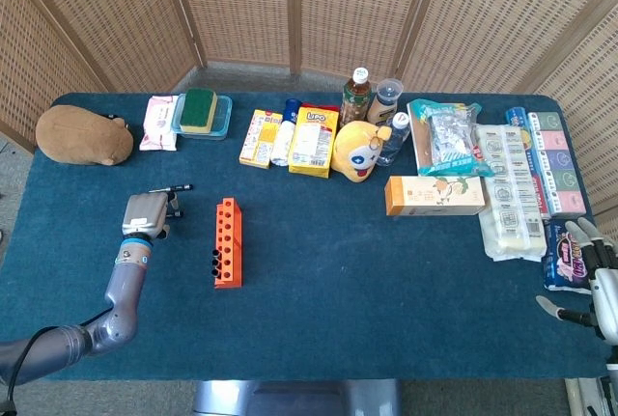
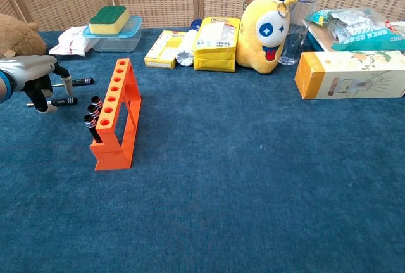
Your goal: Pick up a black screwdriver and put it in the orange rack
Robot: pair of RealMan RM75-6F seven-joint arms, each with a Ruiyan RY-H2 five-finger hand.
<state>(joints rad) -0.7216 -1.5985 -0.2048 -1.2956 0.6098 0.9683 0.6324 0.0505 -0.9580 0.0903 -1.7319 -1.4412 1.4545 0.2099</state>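
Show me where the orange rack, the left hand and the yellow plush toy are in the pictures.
orange rack point(image 2: 116, 118): chest view, on its upper bar with the holes.
left hand point(image 2: 31, 71): chest view, on the silver back of the hand.
yellow plush toy point(image 2: 269, 31): chest view, on its face.
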